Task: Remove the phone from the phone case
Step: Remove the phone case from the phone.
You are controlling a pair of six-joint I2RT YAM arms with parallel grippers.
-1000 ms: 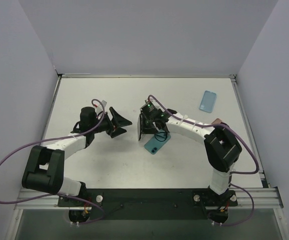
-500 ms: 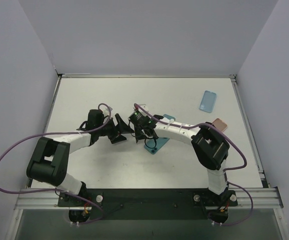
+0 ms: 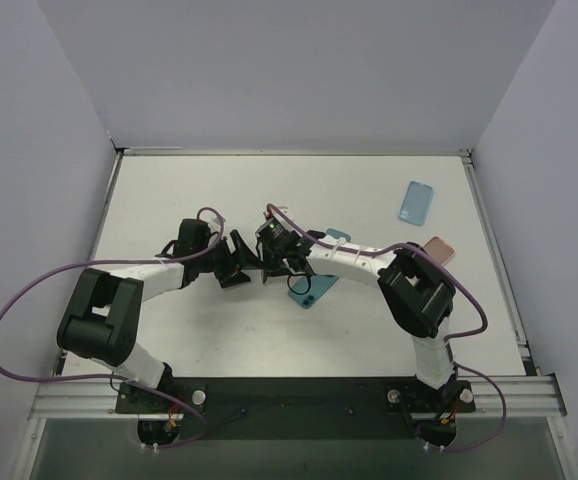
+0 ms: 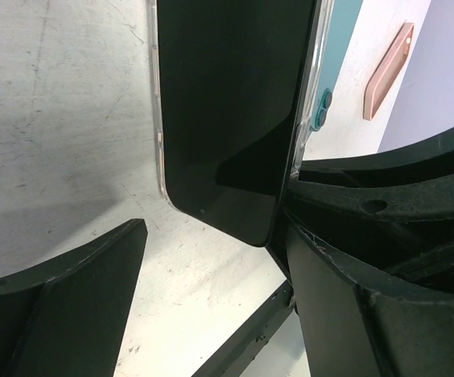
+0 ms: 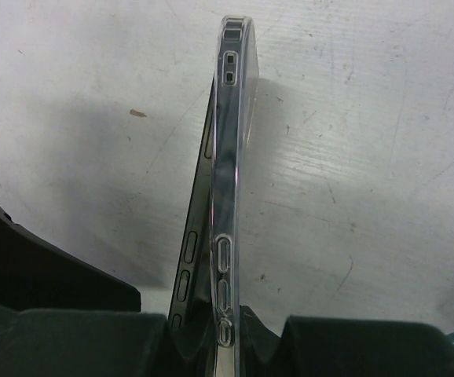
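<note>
My right gripper point(image 5: 219, 330) is shut on a clear phone case point(image 5: 233, 141) held on edge above the table. The black phone point(image 5: 198, 212) stands beside the case, its buttoned side splayed out from the clear rim. In the left wrist view the phone's dark screen point(image 4: 227, 118) faces the camera, with the clear case rim point(image 4: 158, 118) along its left side. My left gripper point(image 4: 211, 259) is open around the phone's lower corner; the right finger point(image 4: 353, 298) is close to it and the left finger point(image 4: 62, 306) is apart. From above, both grippers point(image 3: 254, 262) meet at mid-table.
A teal phone point(image 3: 314, 290) lies on the table just right of the grippers. A blue case point(image 3: 416, 202) lies at the back right, and a pink case point(image 3: 439, 249) sits near the right arm. Walls enclose the table on three sides.
The left gripper has moved down and the right gripper has carried the phone left, so the two now meet. The left jaws have narrowed a little.
</note>
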